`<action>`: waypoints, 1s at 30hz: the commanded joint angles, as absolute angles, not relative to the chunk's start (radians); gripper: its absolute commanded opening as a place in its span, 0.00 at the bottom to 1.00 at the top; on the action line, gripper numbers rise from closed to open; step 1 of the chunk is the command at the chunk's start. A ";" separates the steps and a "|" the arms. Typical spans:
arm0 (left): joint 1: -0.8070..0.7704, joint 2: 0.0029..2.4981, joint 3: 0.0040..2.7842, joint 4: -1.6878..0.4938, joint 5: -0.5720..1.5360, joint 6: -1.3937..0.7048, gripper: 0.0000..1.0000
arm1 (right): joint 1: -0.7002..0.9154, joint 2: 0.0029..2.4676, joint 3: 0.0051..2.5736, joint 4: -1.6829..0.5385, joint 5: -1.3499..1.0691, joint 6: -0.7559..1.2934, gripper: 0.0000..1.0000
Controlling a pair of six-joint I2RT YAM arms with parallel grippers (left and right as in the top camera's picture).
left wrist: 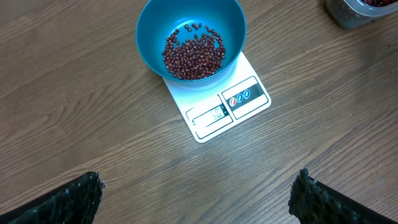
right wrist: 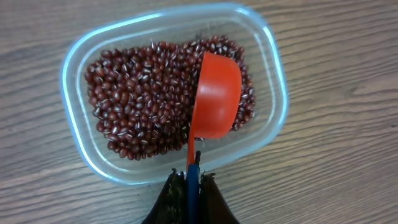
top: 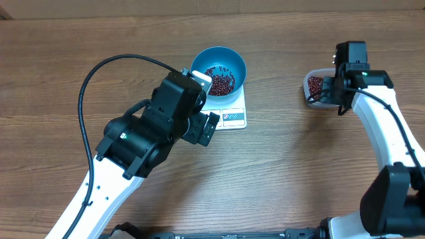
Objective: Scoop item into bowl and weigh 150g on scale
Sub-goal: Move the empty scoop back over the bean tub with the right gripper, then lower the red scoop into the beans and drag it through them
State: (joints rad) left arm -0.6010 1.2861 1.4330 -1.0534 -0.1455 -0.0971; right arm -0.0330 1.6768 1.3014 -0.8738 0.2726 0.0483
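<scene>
Left gripper [left wrist: 196,202]: jaws wide, empty, hovering on the near side of the small white rectangular scale [left wrist: 230,106].

Risk: coming down too far forward could nudge the scale or the round bright-blue bowl [left wrist: 149,31] sitting on it and skew the reading.

The bowl holds a shallow layer of small dark red-brown beans [left wrist: 193,56].

Far right: clear rounded-rectangular plastic tub [right wrist: 81,68], well filled with more beans.

Right gripper [right wrist: 193,186]: clamped on the handle of the red plastic scoop [right wrist: 216,93], which is over the tub. Risk: a tilted carry would likely spill beans.

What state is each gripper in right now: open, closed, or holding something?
Left gripper: open, holding nothing.
Right gripper: closed on the handle of the red scoop, over the clear tub.
</scene>
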 commanded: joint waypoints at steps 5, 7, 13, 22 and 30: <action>-0.594 1.290 1.437 -1.051 -0.137 -0.082 1.00 | -0.034 1.742 1.296 -0.863 0.132 -0.045 0.04; -0.594 1.290 1.437 -1.051 -0.137 -0.082 0.99 | -0.034 1.742 1.296 -0.858 0.070 -0.086 0.04; -0.594 1.290 1.437 -1.051 -0.137 -0.082 1.00 | -0.035 1.741 1.297 -0.850 -0.057 -0.188 0.03; -0.594 1.290 1.437 -1.051 -0.137 -0.082 1.00 | -0.037 1.741 1.297 -0.830 -0.096 -0.189 0.04; -0.594 1.290 1.437 -1.051 -0.137 -0.082 1.00 | -0.099 1.742 1.297 -0.790 -0.291 -0.189 0.04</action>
